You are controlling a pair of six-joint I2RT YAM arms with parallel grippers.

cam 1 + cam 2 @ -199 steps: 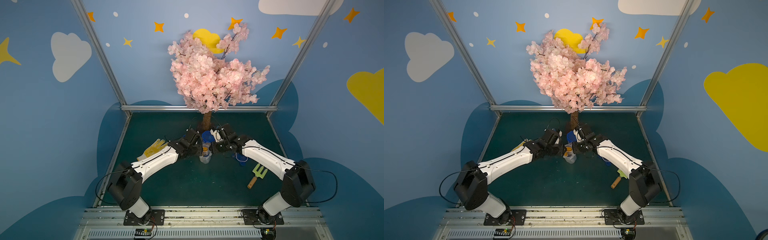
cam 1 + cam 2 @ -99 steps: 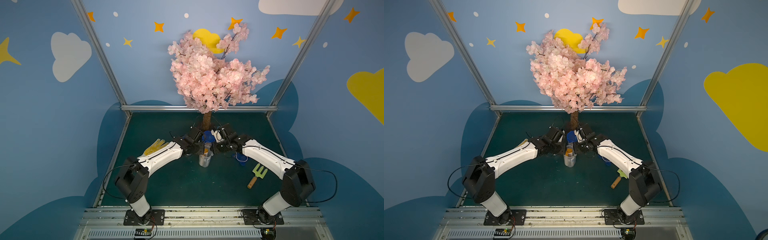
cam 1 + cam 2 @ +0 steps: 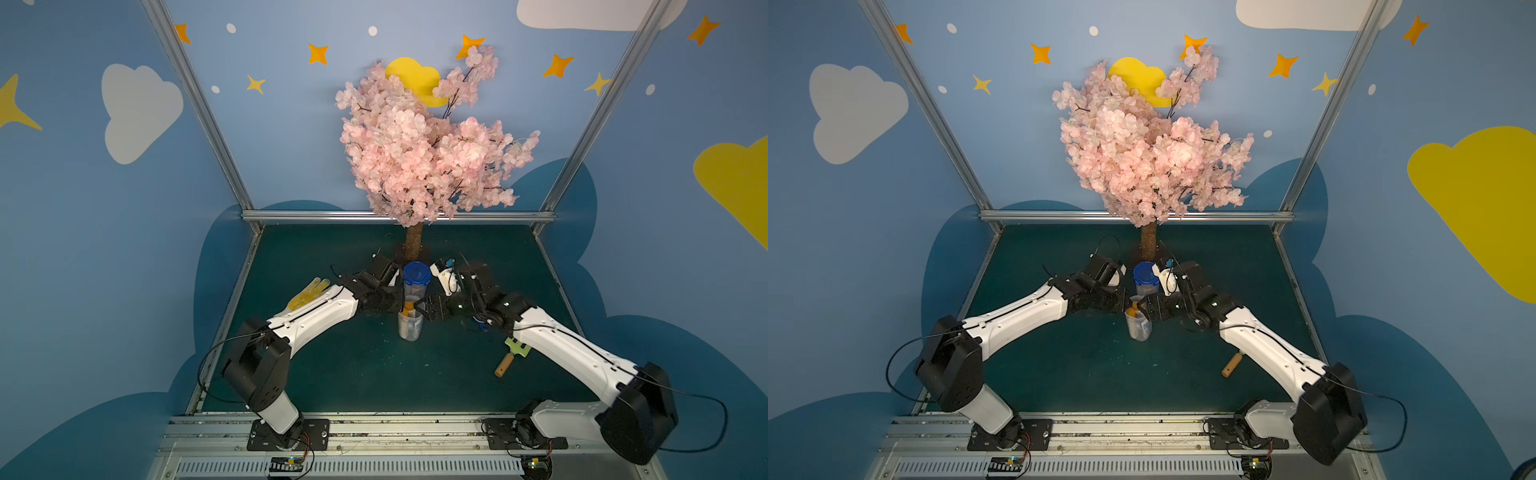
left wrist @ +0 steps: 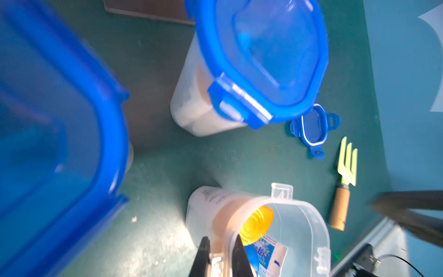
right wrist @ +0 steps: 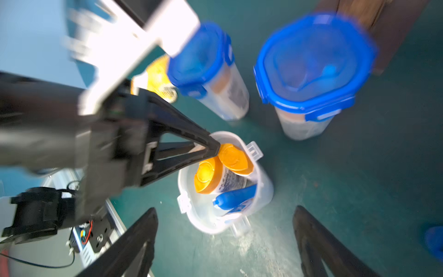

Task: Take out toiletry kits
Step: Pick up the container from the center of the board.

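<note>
Toiletry kits (image 5: 215,177) sit in the lidless jar (image 5: 266,189); left gripper (image 4: 221,244) pinches its rim, right gripper (image 5: 225,209) hovers spread wide.

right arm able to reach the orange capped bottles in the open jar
Likely yes: the jar is lidless, the right claw hangs open above the bottles, and the left claw only pinches the rim.

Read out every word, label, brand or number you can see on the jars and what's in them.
No text can be read as words.
White bottle with orange cap: small grey print on its label, too blurred to read.
Slim white toothpaste tube: blue print with what looks like a snowflake, letters too blurred.
Open clear plastic jar: faint grey print on its wall, too blurred.
</note>
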